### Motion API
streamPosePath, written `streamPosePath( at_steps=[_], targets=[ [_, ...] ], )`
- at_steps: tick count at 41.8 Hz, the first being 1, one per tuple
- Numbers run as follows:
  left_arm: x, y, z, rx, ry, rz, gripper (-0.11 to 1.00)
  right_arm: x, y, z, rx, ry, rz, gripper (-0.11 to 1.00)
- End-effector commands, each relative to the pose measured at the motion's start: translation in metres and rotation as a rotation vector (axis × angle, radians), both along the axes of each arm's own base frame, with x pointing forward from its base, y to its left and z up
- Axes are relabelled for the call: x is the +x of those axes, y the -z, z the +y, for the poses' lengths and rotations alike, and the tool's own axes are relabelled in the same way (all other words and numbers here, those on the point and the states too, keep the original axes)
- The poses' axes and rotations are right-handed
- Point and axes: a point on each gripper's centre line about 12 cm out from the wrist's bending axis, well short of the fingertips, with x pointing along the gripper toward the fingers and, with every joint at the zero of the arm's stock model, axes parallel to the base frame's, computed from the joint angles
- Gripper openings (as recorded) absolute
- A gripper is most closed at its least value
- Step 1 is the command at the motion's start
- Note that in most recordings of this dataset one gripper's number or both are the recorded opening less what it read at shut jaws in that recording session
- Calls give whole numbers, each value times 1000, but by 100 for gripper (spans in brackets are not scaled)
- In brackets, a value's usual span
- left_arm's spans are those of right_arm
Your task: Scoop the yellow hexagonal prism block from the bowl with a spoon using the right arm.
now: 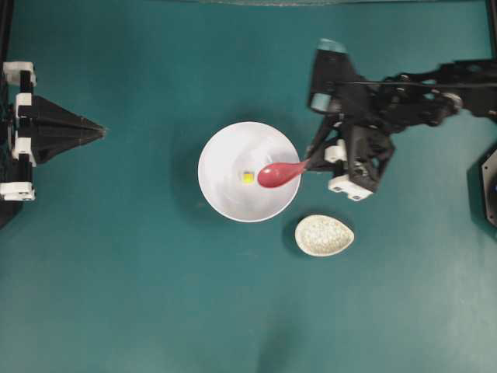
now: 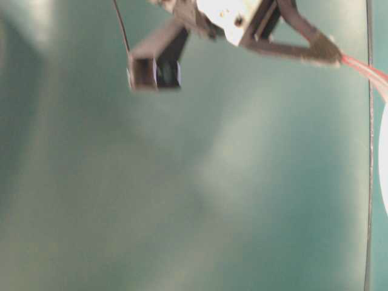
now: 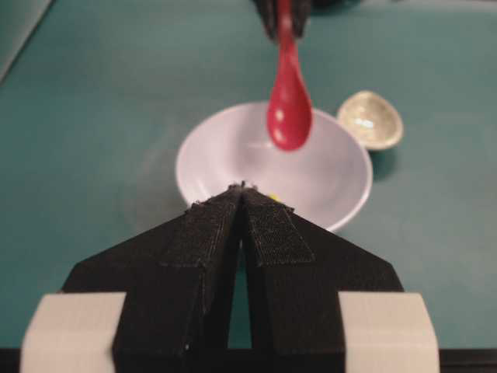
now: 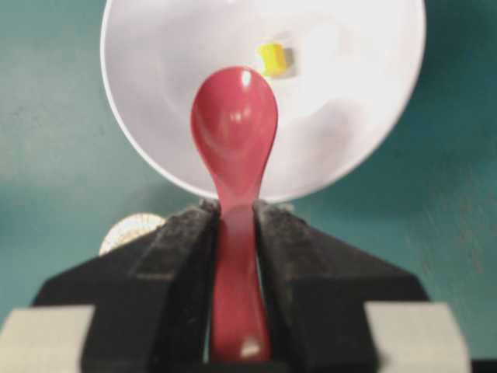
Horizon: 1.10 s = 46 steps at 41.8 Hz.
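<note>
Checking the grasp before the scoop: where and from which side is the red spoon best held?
By the handle's far end, from the side away from the bowl, as the right gripper holds it now. The spoon has a straight narrow handle that fits between the pads, leaving its oval head free over the bowl, beside the yellow block.

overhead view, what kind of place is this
Probably a robot lab tabletop: a plain teal table with two black robot arms facing each other, the right gripper holding a spoon over a white bowl, with only test props around.
</note>
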Motion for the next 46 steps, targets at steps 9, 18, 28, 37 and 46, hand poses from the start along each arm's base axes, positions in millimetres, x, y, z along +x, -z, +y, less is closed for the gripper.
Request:
streamPosePath(
  at_steps=[9,18,28,37,46],
  targets=[
    [2,-3,1,10,1,-11,0,21,-9,-8,-26,-37,83,23],
    [2,-3,8,12,-36,-9,0,19,-1,-14,-72,-26,148,23],
    [2,0,14,7,-69,1,0,23,11,-16,-75,-31,173,23],
    [3,2,15,8,-73,9,0,28,15,-16,-80,-30,165,23],
    [2,2,16,8,-74,10,0,34,17,-13,-83,-34,154,23]
  ],
)
